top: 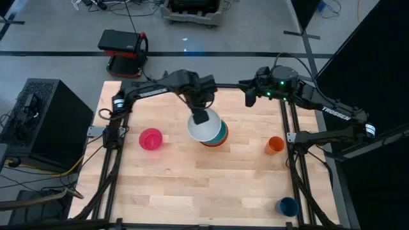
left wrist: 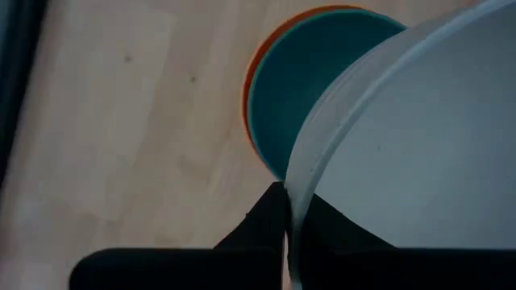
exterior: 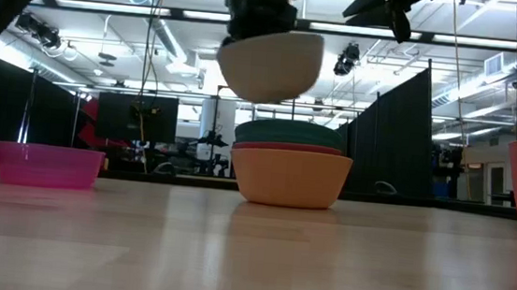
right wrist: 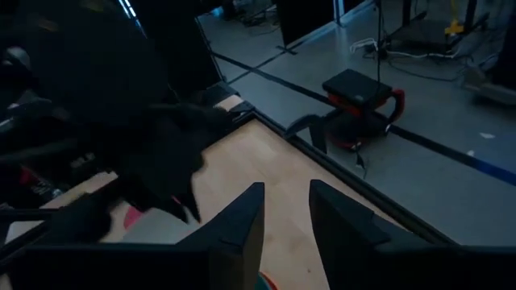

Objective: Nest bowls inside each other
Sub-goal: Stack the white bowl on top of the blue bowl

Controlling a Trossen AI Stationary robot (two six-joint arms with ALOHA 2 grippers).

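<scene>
Pinching the white bowl's (exterior: pixel 268 63) rim, left hand (top: pixel 200 116) apparently hovers above teal bowl (exterior: pixel 288 133).

Mid-desk (top: pixel 192 185) taken up by the stack: teal bowl (exterior: pixel 288 133) in red-orange bowl (exterior: pixel 288 149) in yellow-orange bowl (exterior: pixel 289 177). Directly above it, blocked by the white bowl (top: pixel 203 128) pinched at its rim in the left end effector (top: pixel 200 117); a clear gap between white bowl and teal rim. Left of the stack, only the pink bowl (top: pixel 151 138). Right side narrowed by the orange cup (top: pixel 275 145) and, at the near corner, the dark blue cup (top: pixel 287 206). Front of the desk open. Right end effector (top: pixel 250 97) at the far edge, fingers apart.
</scene>
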